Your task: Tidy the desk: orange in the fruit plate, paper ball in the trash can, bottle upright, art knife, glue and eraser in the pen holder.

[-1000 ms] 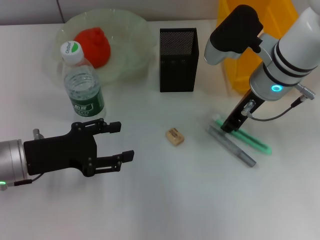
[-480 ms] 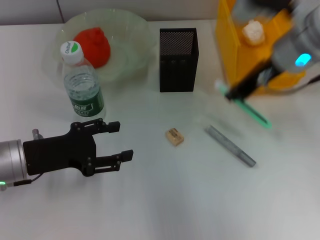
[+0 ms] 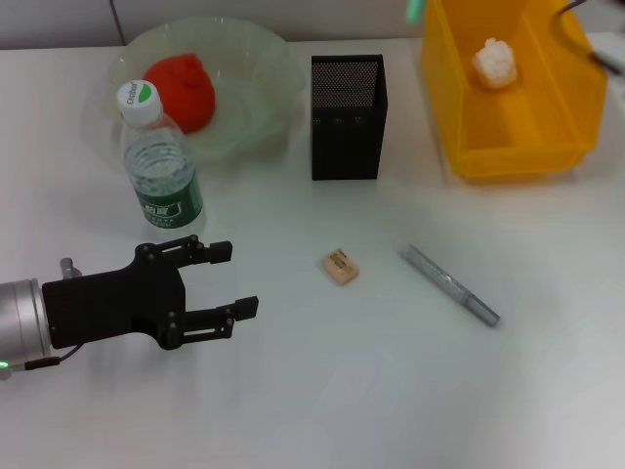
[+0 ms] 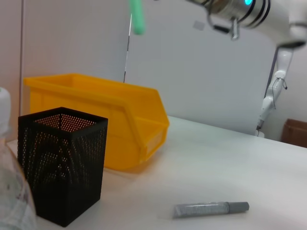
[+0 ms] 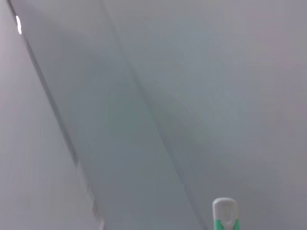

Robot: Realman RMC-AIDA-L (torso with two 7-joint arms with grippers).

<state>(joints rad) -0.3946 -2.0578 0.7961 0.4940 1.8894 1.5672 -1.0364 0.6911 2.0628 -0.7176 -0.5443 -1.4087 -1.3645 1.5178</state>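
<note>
The left gripper [image 3: 223, 279] rests low over the near left of the desk [image 3: 322, 391], jaws spread wide and holding nothing. Just beyond it the bottle [image 3: 161, 164] stands upright, in front of the plate [image 3: 256, 59] with the orange [image 3: 183, 91] in it. The black holder [image 3: 349, 117] stands mid-desk at the far side, the yellow bin [image 3: 508, 93] to its right with the paper ball [image 3: 494, 61] inside. The eraser [image 3: 341, 267] lies near the centre, the grey knife [image 3: 452, 285] to its right. The right arm [image 4: 240, 12] is raised high above the holder, and the green glue [image 4: 137, 17] hangs below it; its jaws are closed on the glue.
</note>
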